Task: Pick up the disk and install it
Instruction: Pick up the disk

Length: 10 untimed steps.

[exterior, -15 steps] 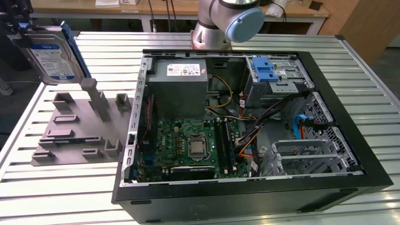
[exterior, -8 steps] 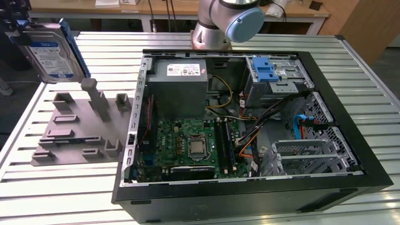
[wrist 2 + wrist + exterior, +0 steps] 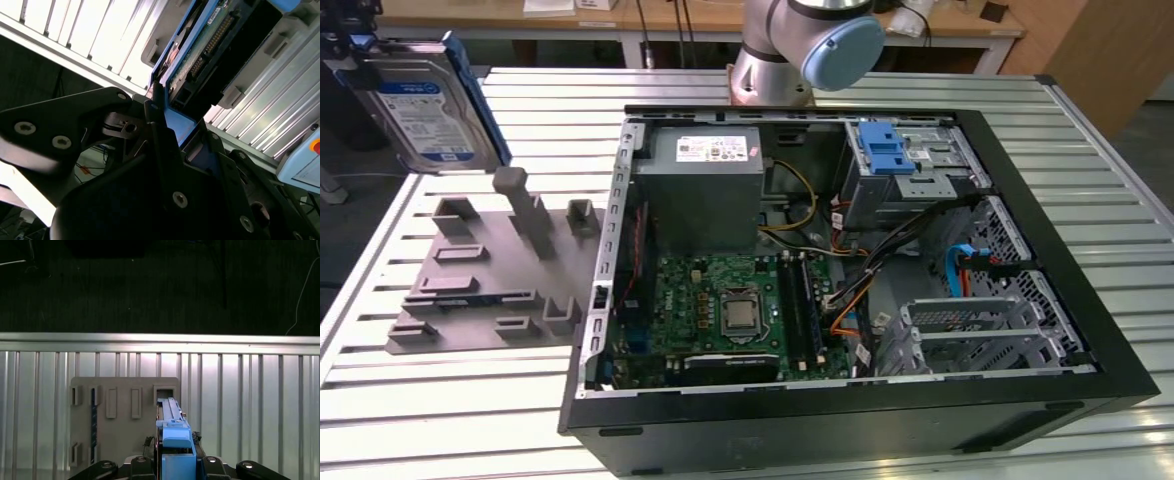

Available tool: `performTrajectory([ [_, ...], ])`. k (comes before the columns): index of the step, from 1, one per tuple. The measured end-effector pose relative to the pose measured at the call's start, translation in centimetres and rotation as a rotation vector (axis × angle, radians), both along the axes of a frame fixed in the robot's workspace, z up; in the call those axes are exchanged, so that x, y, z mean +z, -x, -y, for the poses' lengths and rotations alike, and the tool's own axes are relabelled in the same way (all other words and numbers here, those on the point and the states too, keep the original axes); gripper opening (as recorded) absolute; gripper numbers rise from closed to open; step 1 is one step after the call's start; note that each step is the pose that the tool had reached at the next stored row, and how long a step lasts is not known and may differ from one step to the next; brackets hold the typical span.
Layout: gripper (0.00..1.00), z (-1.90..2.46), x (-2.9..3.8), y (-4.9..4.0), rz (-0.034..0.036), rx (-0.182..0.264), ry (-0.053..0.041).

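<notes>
The disk (image 3: pixel 434 112) — fingers (image 3: pixel 159 131) clamped on its blue bracket — hangs upright over the bench (image 3: pixel 454 400), at ten o'clock of the computer case (image 3: pixel 854 425).

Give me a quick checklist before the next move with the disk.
1. Disk held in gripper: ok, clamped at its blue bracket.
2. Disk off the grey holder plate: ok, it hangs above the table.
3. Computer case open: ok.
4. Drive bay free: cannot tell; a blue latch sits on it.
5. Cables clear of the bay: cannot tell.
</notes>
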<state>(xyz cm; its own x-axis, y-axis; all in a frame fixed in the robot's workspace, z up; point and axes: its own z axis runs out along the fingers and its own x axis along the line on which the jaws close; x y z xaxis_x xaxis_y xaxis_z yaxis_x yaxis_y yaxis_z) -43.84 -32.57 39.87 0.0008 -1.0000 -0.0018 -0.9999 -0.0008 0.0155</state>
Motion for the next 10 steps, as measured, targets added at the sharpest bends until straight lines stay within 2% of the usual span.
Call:
performTrajectory([
  [10,0.36,0.0,0.96,0.01,0.0012,0.0,0.0],
])
